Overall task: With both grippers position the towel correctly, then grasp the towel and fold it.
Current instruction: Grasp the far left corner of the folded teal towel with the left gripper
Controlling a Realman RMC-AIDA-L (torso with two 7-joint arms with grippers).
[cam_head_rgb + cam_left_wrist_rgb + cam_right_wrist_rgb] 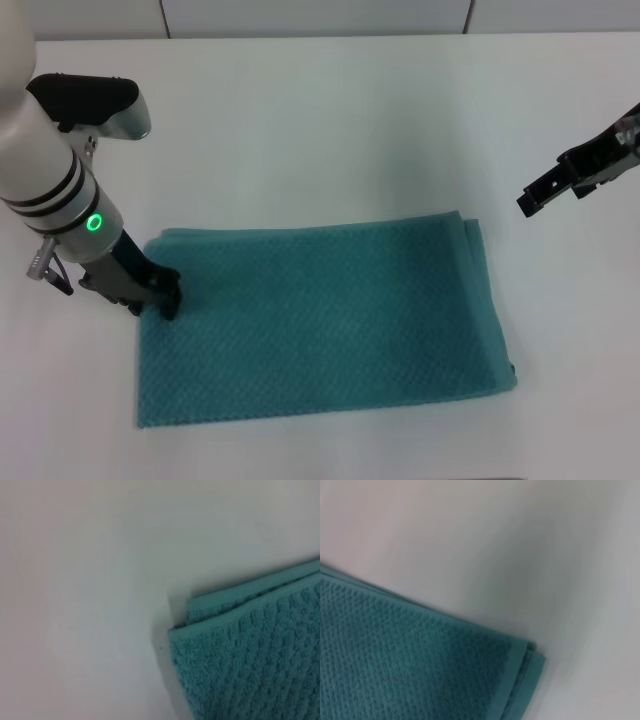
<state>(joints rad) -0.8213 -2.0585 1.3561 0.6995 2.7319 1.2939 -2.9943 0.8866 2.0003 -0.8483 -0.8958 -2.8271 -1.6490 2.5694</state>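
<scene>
The teal waffle-weave towel (320, 320) lies flat on the white table, doubled in layers, with its long side running left to right. My left gripper (165, 298) is down at the towel's left edge, close to the far left corner, touching the cloth. The left wrist view shows a layered corner of the towel (250, 655) on the bare table. My right gripper (530, 198) hangs in the air to the right of the towel, beyond its far right corner and apart from it. In the right wrist view a layered corner of the towel (420, 665) lies below.
The white table (330, 130) stretches out on all sides of the towel. A wall edge runs along the back. Nothing else stands on the table.
</scene>
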